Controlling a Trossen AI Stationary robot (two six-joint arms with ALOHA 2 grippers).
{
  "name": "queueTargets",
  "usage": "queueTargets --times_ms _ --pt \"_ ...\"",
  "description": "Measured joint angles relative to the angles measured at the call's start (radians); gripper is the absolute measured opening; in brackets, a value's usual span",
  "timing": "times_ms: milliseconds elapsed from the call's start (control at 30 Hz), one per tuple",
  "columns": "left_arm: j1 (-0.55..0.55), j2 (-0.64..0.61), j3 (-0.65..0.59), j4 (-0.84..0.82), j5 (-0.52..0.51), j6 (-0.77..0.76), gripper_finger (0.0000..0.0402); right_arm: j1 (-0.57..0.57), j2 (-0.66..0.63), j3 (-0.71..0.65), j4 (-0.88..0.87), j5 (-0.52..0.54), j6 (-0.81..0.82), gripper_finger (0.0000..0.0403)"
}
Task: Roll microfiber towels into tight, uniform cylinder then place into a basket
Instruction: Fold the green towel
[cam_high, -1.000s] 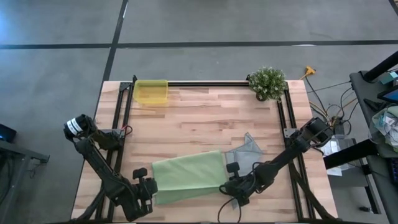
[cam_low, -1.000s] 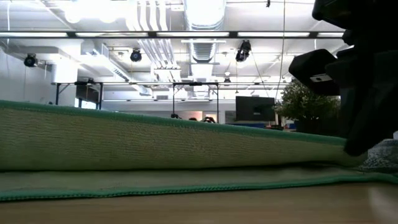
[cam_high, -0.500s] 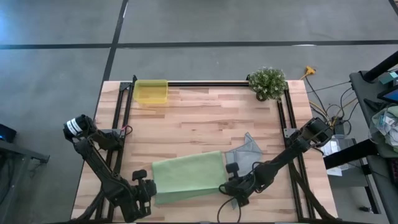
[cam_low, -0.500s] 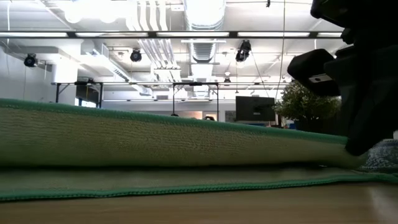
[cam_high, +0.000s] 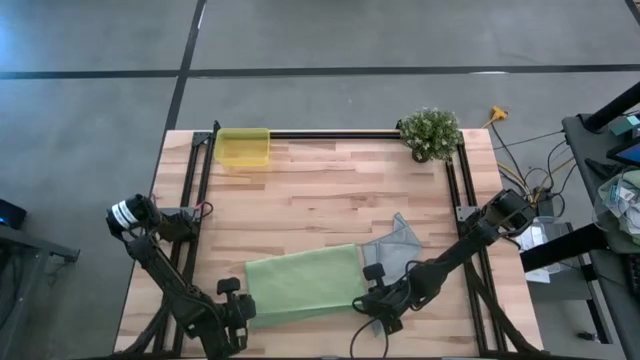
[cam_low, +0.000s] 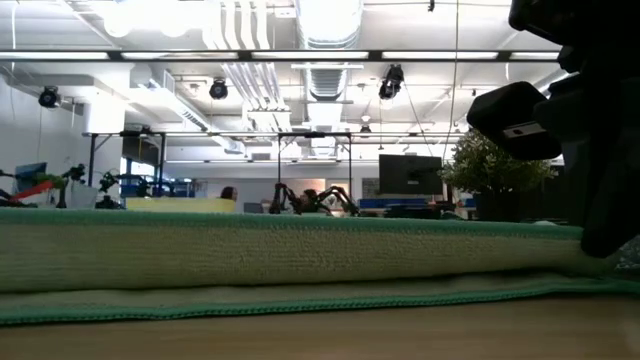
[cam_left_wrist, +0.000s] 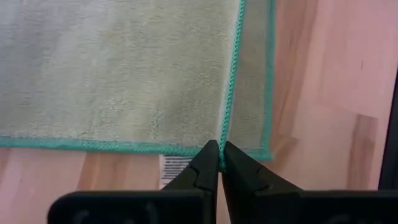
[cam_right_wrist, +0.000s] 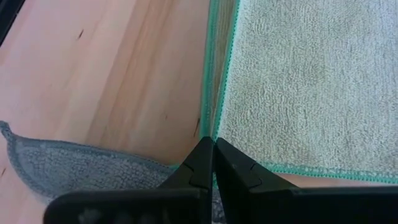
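We see the folded green towel (cam_high: 303, 286) lying lengthwise across the table's near edge, the left gripper (cam_left_wrist: 219, 163) and right gripper (cam_right_wrist: 207, 160) each pinched, apparently, on one near corner, the yellow basket (cam_high: 243, 147) well apart at the far-left corner.

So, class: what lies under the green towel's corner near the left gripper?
A lower layer of the green towel, a white tag peeking out, then table. The rest underneath is covered.

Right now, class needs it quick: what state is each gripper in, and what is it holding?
Left gripper: closed, pinching a corner of the folded light green microfiber towel.
Right gripper: closed, pinching that towel's opposite corner.
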Motion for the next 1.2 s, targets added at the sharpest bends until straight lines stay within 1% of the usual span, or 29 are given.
queueTargets --times_ms 300,567,800,900,967,1067,1200 --pt "0.000 0.006 0.008 0.026 0.004 0.019 0.0000 0.000 0.000 -0.002 -0.006 0.003 -0.004 0.0009" --pt "-0.001 0.003 0.008 0.080 0.008 0.040 0.0000 0.000 0.000 -0.008 -0.011 0.055 -0.011 0.0009" --pt "-0.001 0.003 0.008 0.081 0.007 0.045 0.0000 0.000 0.000 -0.008 -0.009 0.058 -0.022 0.0012" --pt "-0.002 0.003 0.007 0.092 0.008 0.044 0.0001 0.000 0.000 -0.009 -0.012 0.058 -0.013 0.0029" --pt "-0.002 0.003 0.007 0.103 0.008 0.044 0.0009 0.000 0.000 -0.009 -0.011 0.058 -0.009 0.0046" --pt "-0.001 0.003 0.007 0.102 0.008 0.041 0.0035 0.000 0.000 -0.009 -0.009 0.058 -0.006 0.0077" --pt "-0.001 0.003 0.007 0.119 0.009 0.038 0.0080 0.000 0.000 -0.009 -0.008 0.063 0.005 0.0116"
